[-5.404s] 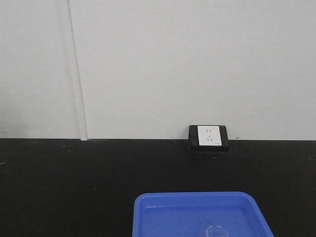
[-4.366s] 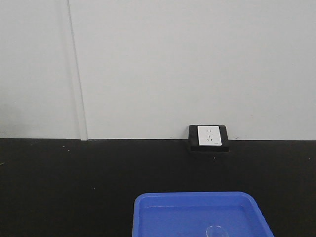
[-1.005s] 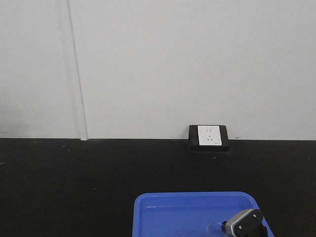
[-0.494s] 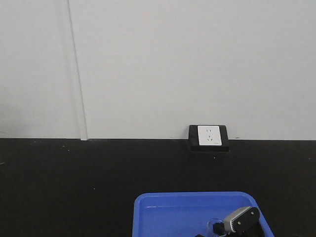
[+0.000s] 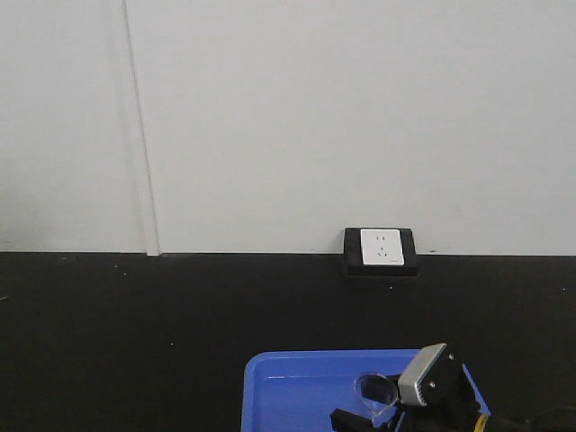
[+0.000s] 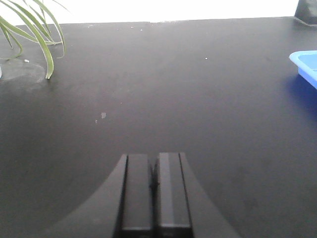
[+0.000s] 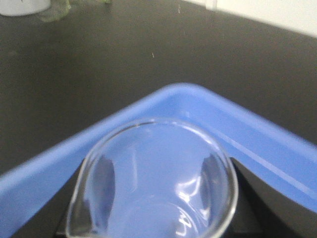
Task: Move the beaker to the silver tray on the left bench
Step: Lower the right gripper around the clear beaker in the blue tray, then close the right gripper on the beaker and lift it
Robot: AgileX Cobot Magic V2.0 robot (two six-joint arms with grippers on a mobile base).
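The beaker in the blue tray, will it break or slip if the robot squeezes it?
The beaker looks like thin clear glass, so it could probably crack if squeezed hard or knocked against the blue tray. Its smooth wall may be slippery in the right gripper. It looks empty, so it is probably light.

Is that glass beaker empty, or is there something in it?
Looks empty: the right wrist view looks down into the beaker and shows only clear glass, no liquid.
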